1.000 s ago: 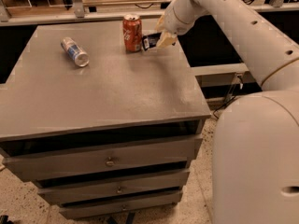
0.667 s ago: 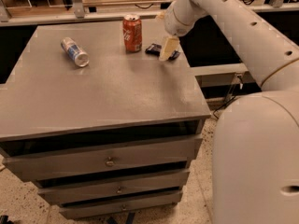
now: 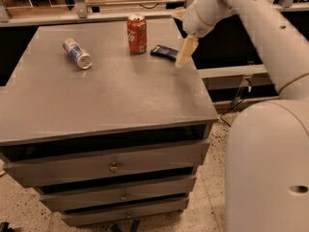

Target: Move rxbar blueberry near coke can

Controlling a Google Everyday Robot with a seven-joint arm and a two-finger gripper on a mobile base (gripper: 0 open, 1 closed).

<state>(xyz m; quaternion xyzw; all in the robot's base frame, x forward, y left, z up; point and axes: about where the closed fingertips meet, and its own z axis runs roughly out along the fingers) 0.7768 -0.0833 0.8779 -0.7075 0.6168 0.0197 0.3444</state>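
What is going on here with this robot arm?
The robot's gripper hangs at the right end of the rxbar blueberry, which lies flat on the grey cabinet top, just right of the upright coke can. So the bar already sits near the can. A silver-and-blue can lies on its side further left.

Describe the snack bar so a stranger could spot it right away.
On the grey cabinet top, look along the far edge, where a red can stands. The bar lies flat just right of it, the hand beside its other end. It alone is flat and dark navy; the silver can lying farther left is round.
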